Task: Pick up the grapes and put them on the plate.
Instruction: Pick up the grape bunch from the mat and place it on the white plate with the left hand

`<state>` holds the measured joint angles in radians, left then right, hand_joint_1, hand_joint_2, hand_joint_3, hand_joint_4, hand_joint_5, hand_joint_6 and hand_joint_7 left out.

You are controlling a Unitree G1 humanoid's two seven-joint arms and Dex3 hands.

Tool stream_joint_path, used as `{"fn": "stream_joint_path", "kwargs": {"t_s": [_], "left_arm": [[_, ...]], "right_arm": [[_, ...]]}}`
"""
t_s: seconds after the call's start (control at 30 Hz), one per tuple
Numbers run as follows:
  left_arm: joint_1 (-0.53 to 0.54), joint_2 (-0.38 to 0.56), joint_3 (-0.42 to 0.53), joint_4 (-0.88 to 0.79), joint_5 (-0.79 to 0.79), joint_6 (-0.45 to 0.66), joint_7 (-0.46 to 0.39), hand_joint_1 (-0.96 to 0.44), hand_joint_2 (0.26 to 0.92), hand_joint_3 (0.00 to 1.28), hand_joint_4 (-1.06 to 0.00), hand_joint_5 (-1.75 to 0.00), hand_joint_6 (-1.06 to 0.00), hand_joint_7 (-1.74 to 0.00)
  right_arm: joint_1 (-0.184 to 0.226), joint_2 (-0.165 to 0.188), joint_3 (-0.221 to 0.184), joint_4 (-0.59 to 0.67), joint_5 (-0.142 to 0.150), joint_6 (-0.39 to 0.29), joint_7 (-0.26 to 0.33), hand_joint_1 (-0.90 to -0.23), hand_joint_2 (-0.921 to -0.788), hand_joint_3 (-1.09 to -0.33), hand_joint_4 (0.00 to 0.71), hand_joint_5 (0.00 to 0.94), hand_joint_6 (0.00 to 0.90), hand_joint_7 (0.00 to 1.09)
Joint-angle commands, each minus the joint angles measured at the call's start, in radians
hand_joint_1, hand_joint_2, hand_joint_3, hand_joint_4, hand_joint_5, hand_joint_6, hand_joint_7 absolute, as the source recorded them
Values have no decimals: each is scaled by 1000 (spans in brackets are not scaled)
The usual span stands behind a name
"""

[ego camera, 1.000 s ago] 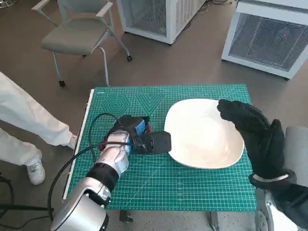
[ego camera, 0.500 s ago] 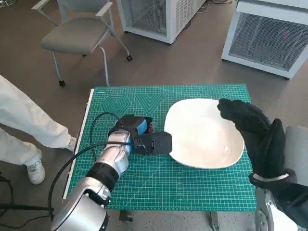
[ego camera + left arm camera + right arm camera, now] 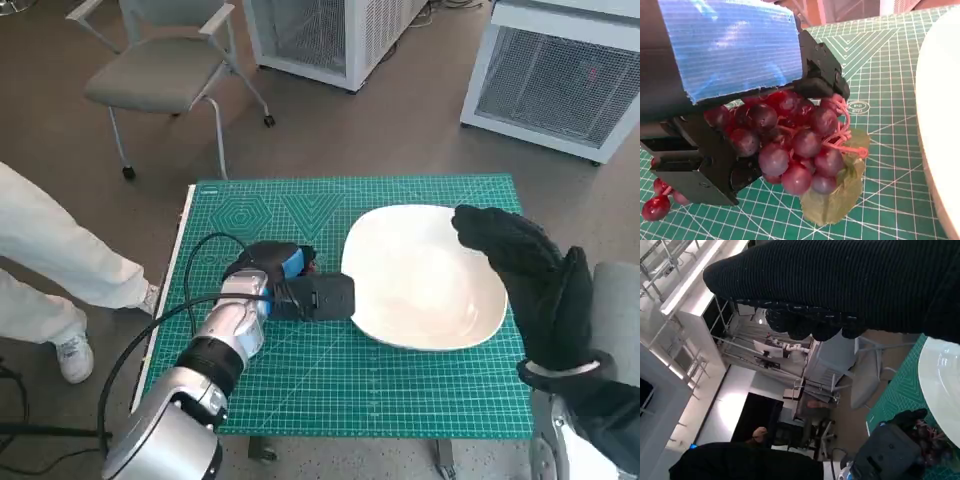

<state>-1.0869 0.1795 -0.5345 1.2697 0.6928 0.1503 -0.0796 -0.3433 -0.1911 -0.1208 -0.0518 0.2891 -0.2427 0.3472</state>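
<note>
On the small table, the green cutting mat (image 3: 300, 380) with its pale printed grid was the largest thing we saw, a flat, matte, rubbery-looking sheet covering the whole top. Next in size was the broad white plate (image 3: 425, 280), smooth and glossy, rounded-square in outline with a shallow dished middle; it lay bare, so we judged the placing not yet done.

Our right hand (image 3: 525, 275), in its black knitted glove, was raised over the plate's far right rim, fingers loosely extended and holding nothing; the ribbed knit showed plainly in the right wrist view.

Our left hand (image 3: 290, 285), black hard plastic with ridged blue tape across its back, lay on the mat just beside the plate's left edge. Its blocky fingers (image 3: 700, 172) were closed around the bunch of dark red artificial grapes (image 3: 790, 145), so we judged the grasp made. Whether the bunch had left the mat we could not tell; its lower end looked to be touching. Lifting, carrying across and releasing remained.

Each grape was round, smooth and faintly shiny, strung on thin pink plastic stems, with a crumpled yellow-green fabric leaf (image 3: 837, 192) under the cluster. A few loose-hanging grapes (image 3: 657, 202) trailed beside the fingers.
</note>
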Motion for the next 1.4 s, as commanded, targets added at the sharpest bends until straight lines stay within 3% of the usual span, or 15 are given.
{"fn": "stream_joint_path", "kwargs": {"t_s": [0.03, 0.2, 0.23, 0.37, 0.5, 0.63, 0.83, 1.1, 1.3, 1.4], "left_arm": [[-15, 14, 6, -33, -9, -5, 3, 391, 604, 876, -452, -1665, -701, -164], [-18, 29, 19, -76, -19, 0, -4, 383, 642, 804, -450, -1636, -765, -210], [-18, 33, 22, -90, -21, 2, -7, 348, 664, 755, -453, -1611, -747, -318], [-17, 49, 32, -150, -27, 14, -21, 108, 809, 449, -465, -1463, -562, -1044], [-7, 73, 42, -243, -31, 33, -41, 25, 840, 365, -484, -1403, -512, -1282], [16, 103, 53, -363, -28, 54, -59, 8, 832, 372, -485, -1414, -512, -1311], [76, 161, 74, -592, -18, 79, -82, 6, 745, 514, -480, -1596, -586, -1121], [125, 224, 107, -862, 4, 128, -144, 4, 835, 245, -650, -1386, -657, -988], [141, 247, 139, -976, 8, 137, -164, 2, 861, 112, -790, -1178, -693, -986], [144, 249, 148, -1006, 12, 137, -165, 2, 866, 84, -798, -1183, -735, -923]], "right_arm": [[11, -6, -3, 8, -7, 4, 1, -518, -921, -623, 285, 422, 121, 921], [11, -6, -3, 7, -9, 1, 0, -518, -921, -623, 285, 423, 121, 922], [10, -6, -3, 7, -9, 1, -1, -518, -921, -623, 285, 423, 121, 922], [10, -7, -4, 8, -8, 0, 0, -519, -921, -623, 285, 424, 121, 922], [10, -7, -6, 7, -4, 0, 1, -519, -921, -623, 285, 424, 121, 922], [8, -6, -7, 7, 0, 1, 1, -518, -921, -623, 285, 425, 121, 922], [3, -4, -9, 10, 2, 3, -2, -518, -921, -622, 285, 425, 122, 921], [3, -3, -10, 3, 6, 9, -2, -517, -921, -621, 285, 425, 124, 918], [3, -1, -11, 3, 9, 9, -2, -517, -921, -620, 283, 423, 125, 916], [2, 1, -10, 5, 8, 8, -2, -518, -921, -620, 283, 422, 126, 915]]}}
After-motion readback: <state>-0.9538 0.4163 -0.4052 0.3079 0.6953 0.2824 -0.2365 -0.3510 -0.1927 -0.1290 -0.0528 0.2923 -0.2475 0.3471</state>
